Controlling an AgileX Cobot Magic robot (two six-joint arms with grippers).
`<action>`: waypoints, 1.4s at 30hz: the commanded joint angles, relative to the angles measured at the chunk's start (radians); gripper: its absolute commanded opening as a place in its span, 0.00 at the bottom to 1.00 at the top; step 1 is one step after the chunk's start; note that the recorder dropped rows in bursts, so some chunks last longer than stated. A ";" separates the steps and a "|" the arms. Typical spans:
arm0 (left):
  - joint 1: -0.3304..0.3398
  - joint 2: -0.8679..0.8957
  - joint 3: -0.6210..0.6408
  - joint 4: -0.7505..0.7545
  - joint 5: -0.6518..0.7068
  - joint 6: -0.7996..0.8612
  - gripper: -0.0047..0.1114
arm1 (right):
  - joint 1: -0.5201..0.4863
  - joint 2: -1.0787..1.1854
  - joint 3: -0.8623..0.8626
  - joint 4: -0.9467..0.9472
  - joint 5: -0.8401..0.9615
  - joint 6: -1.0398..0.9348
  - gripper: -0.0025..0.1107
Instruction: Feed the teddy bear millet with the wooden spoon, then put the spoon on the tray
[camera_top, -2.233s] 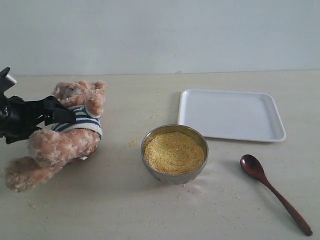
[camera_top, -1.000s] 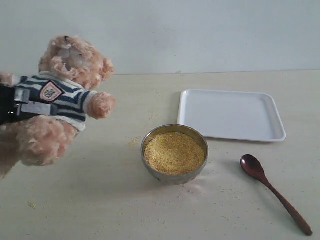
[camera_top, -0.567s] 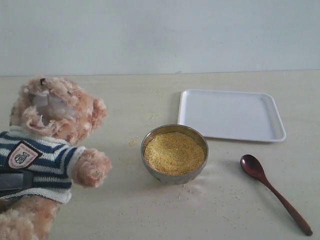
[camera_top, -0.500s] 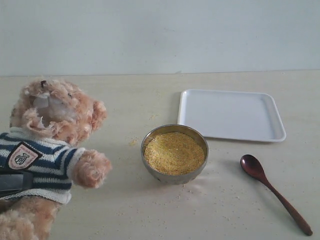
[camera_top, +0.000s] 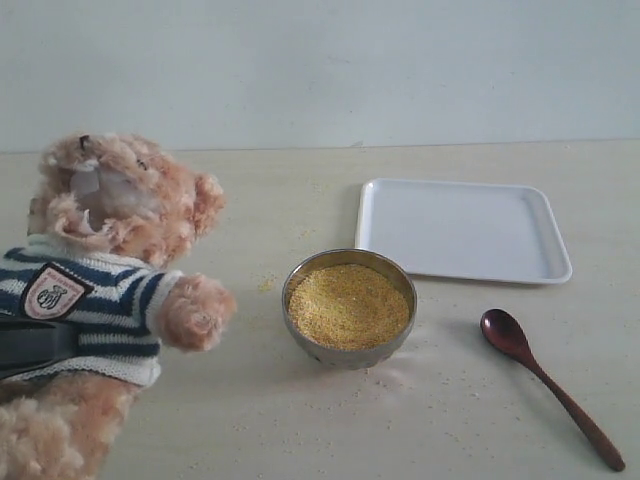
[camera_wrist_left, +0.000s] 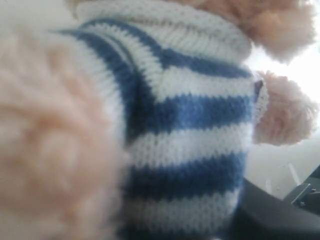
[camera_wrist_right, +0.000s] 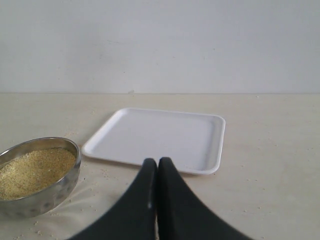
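The teddy bear (camera_top: 110, 250) hangs upright at the left, facing the exterior camera, one paw stretched toward the steel bowl. My left gripper (camera_top: 40, 345) is shut on the bear's striped body; in the left wrist view the shirt (camera_wrist_left: 190, 115) fills the picture and hides the fingertips. Millet (camera_top: 348, 305) fills the steel bowl (camera_top: 350, 355) at the middle. The wooden spoon (camera_top: 545, 380) lies on the table right of the bowl, handle toward the near right corner. Behind it sits the white tray (camera_top: 462, 230). My right gripper (camera_wrist_right: 158, 162) is shut on nothing, well above the table, with the tray (camera_wrist_right: 160, 135) beyond it; it is outside the exterior view.
Stray millet grains (camera_top: 266, 284) are scattered on the beige table around the bowl. In the right wrist view the bowl (camera_wrist_right: 47, 192) with millet (camera_wrist_right: 32, 170) stands beside the gripper. A plain pale wall closes the back of the table.
The bear went from lying on the table to being lifted by my left gripper, then brought near. In the last half second it rose slightly toward the bowl.
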 joint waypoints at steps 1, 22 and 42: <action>0.001 0.098 0.003 -0.134 0.053 0.113 0.08 | -0.003 -0.005 0.004 0.002 -0.008 -0.002 0.02; 0.001 0.247 0.003 -0.074 0.027 0.151 0.08 | -0.003 -0.005 0.004 0.002 -0.008 -0.002 0.02; 0.001 0.247 0.003 -0.122 0.013 0.156 0.08 | -0.003 -0.005 0.004 0.002 -0.008 -0.002 0.02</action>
